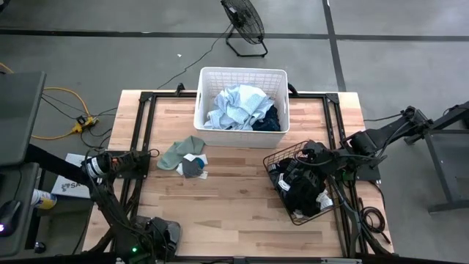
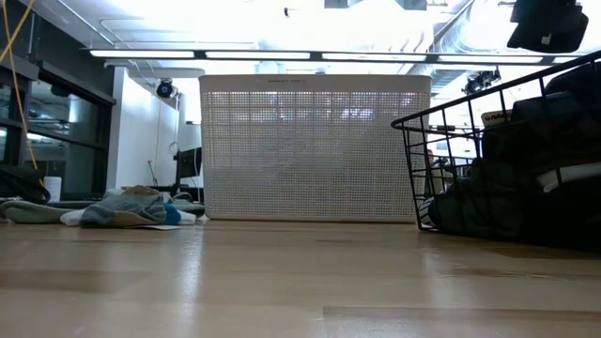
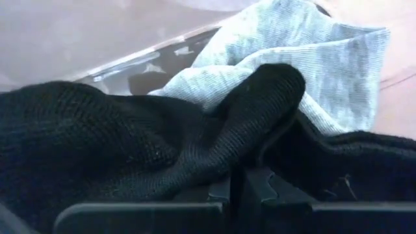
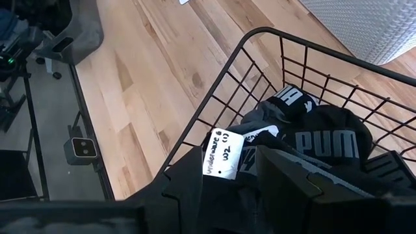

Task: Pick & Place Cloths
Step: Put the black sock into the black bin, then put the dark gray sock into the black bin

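- Left gripper (image 1: 165, 233) at the table's (image 1: 234, 198) near edge, fingers pressed together.
- Right gripper (image 1: 316, 155) over black wire basket (image 1: 272, 157) of black cloths (image 1: 300, 187); finger state unclear.
- Sage and grey cloths (image 1: 183, 156) mid-table.
- Light blue cloths (image 1: 238, 106) in far white basket (image 1: 242, 136).

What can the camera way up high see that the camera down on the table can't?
Only the high view shows inside the white laundry basket: light blue cloths piled up. It also shows the floor fan and both arms. Only the low view shows the ceiling lights and the room behind. Both show the black wire basket with dark cloths on the right and the small pile of cloths on the table.
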`<state>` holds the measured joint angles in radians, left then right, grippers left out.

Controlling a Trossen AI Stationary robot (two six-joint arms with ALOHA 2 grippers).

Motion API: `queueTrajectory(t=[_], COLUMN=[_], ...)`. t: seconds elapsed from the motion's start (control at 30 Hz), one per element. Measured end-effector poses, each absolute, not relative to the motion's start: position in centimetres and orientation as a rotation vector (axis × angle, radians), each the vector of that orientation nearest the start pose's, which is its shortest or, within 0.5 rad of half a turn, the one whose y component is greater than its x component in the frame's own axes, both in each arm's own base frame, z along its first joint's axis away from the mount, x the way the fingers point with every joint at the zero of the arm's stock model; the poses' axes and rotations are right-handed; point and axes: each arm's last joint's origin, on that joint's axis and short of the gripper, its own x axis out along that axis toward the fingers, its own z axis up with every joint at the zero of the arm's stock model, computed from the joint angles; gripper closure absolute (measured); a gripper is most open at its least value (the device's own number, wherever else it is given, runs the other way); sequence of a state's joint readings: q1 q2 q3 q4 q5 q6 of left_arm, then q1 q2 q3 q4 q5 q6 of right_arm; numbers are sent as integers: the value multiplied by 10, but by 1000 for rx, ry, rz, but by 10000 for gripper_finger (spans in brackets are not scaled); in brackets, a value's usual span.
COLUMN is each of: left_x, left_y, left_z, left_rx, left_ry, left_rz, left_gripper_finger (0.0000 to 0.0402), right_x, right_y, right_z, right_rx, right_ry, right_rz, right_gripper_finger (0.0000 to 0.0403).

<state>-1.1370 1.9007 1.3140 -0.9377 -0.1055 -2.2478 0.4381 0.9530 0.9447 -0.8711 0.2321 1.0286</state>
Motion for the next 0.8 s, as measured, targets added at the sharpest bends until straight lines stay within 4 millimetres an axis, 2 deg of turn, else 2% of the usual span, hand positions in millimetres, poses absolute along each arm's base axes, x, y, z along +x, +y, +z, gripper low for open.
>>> queueTrajectory(t=[0.2, 0.4, 0.63, 0.8], left_x=[149, 150, 154, 154], left_y=[-314, -316, -326, -325], left_z=[172, 181, 215, 247], left_rx=[-893, -871, -819, -765], left_ry=[1293, 1300, 1338, 1344], left_rz=[800, 783, 705, 716], left_gripper_finger=[391, 318, 220, 189], right_x=[160, 160, 160, 160], right_y=[68, 68, 69, 69], right_z=[303, 303, 303, 303], right_rx=[675, 691, 709, 729], right_ry=[833, 832, 851, 857], right_rz=[-245, -252, -232, -232], right_gripper_finger=[269, 269, 269, 269])
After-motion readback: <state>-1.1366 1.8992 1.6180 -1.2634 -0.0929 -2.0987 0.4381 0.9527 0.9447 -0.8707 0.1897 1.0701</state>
